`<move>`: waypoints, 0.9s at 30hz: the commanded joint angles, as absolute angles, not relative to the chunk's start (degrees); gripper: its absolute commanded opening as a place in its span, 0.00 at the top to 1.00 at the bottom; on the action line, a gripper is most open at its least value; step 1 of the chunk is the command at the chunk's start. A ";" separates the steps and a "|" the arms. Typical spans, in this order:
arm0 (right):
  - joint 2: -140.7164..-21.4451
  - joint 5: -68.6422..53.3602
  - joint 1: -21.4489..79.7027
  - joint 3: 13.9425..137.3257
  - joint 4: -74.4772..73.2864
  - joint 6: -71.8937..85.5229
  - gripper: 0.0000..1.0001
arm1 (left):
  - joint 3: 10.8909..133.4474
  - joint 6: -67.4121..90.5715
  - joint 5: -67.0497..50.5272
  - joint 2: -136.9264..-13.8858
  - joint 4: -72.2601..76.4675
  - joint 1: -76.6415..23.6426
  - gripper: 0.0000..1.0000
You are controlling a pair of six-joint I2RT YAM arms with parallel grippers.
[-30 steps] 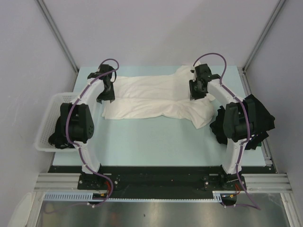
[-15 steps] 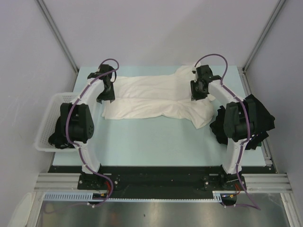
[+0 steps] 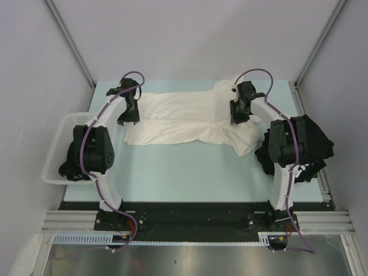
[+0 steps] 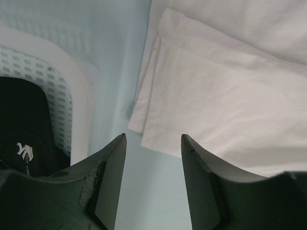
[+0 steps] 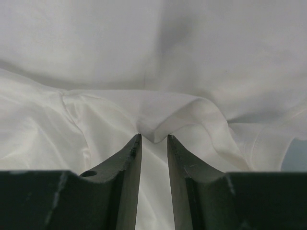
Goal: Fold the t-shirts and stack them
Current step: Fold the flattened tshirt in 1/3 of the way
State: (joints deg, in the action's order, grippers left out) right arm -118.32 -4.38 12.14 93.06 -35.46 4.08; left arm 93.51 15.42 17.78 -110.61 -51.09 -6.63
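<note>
You're closing the right gripper on a fold of the white shirt [image 3: 184, 118], while the left gripper [image 4: 153, 140] is hanging wide and empty over the other end, probably setting up the fold.

Left arm [image 3: 107, 192] and right arm [image 3: 280, 190]: white links, black joint housings, purple cables [image 3: 133, 73] looped alongside; fingers [image 4: 108, 187] black, wedge-shaped, scuffed.

You had one cream-white t-shirt [image 3: 190, 121] on the tabletop [image 3: 190, 172], towards its far edge. One heap of black t-shirts [image 3: 317, 144] lay at its right edge, too bunched to count. One white mesh basket [image 3: 60, 129] sat at the left edge, holding at least one black printed t-shirt [image 4: 19, 129].
</note>
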 commanded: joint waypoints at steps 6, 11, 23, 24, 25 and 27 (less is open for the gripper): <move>-119.53 -7.38 12.13 97.82 -34.45 3.43 0.84 | 93.34 15.38 18.98 -106.96 -50.54 -7.12 0.45; -120.41 -7.65 11.95 98.70 -35.16 3.16 1.00 | 92.90 15.56 19.16 -106.61 -50.54 -7.03 0.45; -120.85 -6.77 11.69 101.87 -37.35 1.23 0.93 | 92.20 16.08 18.90 -105.91 -50.54 -7.12 0.45; -120.59 -6.33 11.69 101.78 -37.35 1.14 0.84 | 92.28 16.08 18.90 -106.00 -50.54 -7.12 0.45; -120.41 -6.33 11.69 101.60 -37.27 1.06 0.82 | 92.20 16.08 18.81 -106.00 -50.54 -7.12 0.45; -119.80 -6.50 11.69 101.60 -37.44 0.97 0.78 | 92.29 16.26 18.63 -106.26 -50.54 -7.21 0.45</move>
